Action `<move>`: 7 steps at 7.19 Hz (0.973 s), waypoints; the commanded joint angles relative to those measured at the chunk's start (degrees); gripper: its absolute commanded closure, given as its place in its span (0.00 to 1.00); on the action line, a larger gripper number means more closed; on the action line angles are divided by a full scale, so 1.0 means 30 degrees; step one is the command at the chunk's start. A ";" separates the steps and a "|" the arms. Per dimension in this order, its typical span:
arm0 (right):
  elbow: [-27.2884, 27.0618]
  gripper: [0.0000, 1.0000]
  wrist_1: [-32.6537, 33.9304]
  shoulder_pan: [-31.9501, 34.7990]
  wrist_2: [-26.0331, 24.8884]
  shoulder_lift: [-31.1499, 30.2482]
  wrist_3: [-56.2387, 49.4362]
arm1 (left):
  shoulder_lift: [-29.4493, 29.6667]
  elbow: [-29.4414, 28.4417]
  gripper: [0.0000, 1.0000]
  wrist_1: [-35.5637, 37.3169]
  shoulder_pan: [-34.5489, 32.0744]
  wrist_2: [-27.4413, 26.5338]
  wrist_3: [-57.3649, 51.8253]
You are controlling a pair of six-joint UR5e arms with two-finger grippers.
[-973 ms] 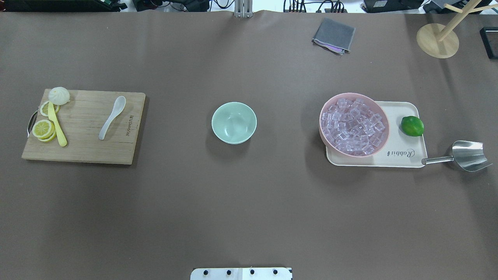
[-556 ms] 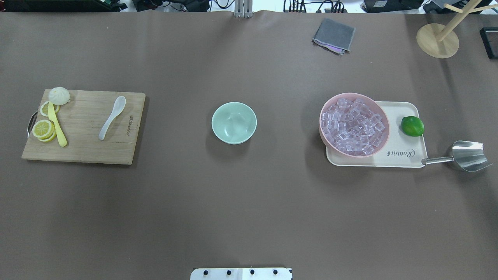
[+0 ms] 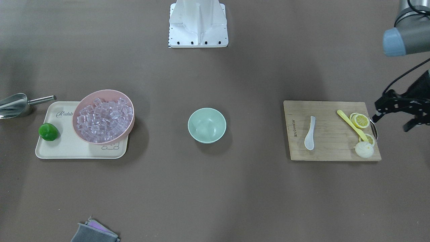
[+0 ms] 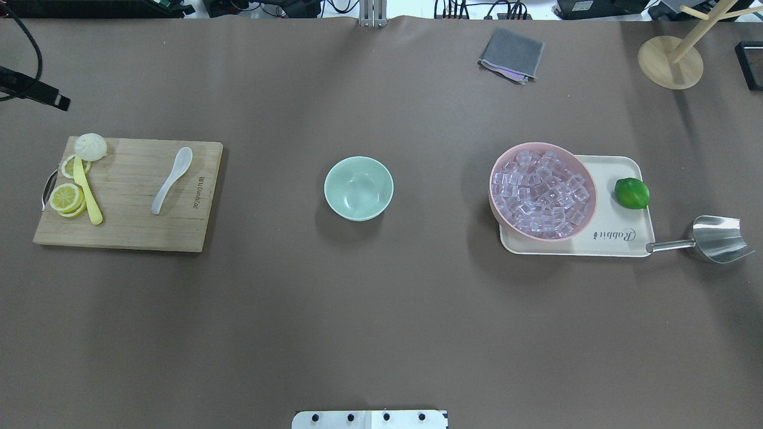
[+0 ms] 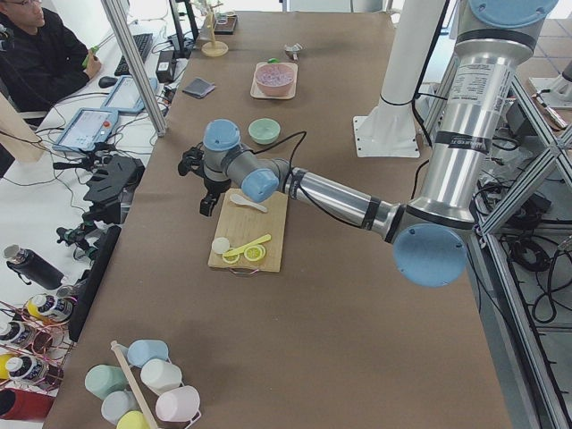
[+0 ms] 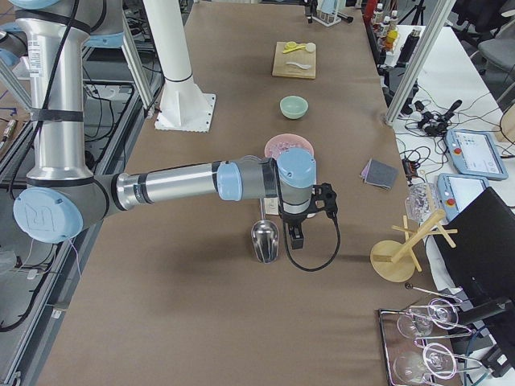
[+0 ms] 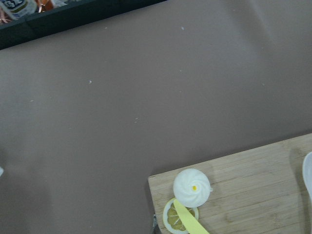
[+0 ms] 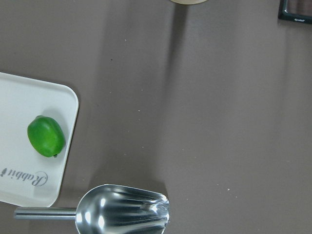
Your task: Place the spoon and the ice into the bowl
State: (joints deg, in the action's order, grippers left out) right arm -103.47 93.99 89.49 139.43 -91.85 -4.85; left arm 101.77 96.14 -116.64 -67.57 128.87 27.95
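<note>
On board — spoon whole overhead (wrist-view clips it).

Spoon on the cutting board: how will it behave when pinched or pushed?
The spoon looks glossy, so probably slippery in a pinch. Its thin curved handle lies low on the cutting board, so a push may spin it. Its moulded scoop suggests rigid, light.

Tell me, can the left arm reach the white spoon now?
Probably yes: the spoon lies uncovered on the board, and the left gripper hangs just beyond the board's edge.
</note>
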 commanded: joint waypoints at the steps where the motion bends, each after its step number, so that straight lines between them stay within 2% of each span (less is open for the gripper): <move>1: -0.0022 0.00 -0.1291 -0.0589 0.1276 0.0089 0.0006 | -0.0055 -0.0403 0.02 -0.2539 0.3002 -0.2341 0.3392; 2: 0.0007 0.00 -0.1909 -0.0767 0.1133 0.0119 0.0384 | -0.0026 -0.0695 0.03 -0.3009 0.3969 -0.3165 0.3979; 4: -0.0080 0.00 -0.1974 -0.1701 0.1103 0.0876 0.3623 | -0.0055 -0.0844 0.03 -0.3160 0.5728 -0.4982 0.4073; 6: -0.0110 0.00 -0.2381 -0.2174 0.1073 0.1086 0.4605 | -0.0026 -0.1339 0.26 -0.3305 0.6322 -0.5341 0.4015; 7: -0.0110 0.00 -0.2384 -0.2262 0.1073 0.1115 0.4925 | -0.0026 -0.2009 0.27 -0.4293 0.6555 -0.5341 0.3956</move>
State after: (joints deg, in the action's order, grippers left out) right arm -103.77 87.21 83.22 142.68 -88.71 8.50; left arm 101.65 91.96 -127.20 -48.83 113.13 39.99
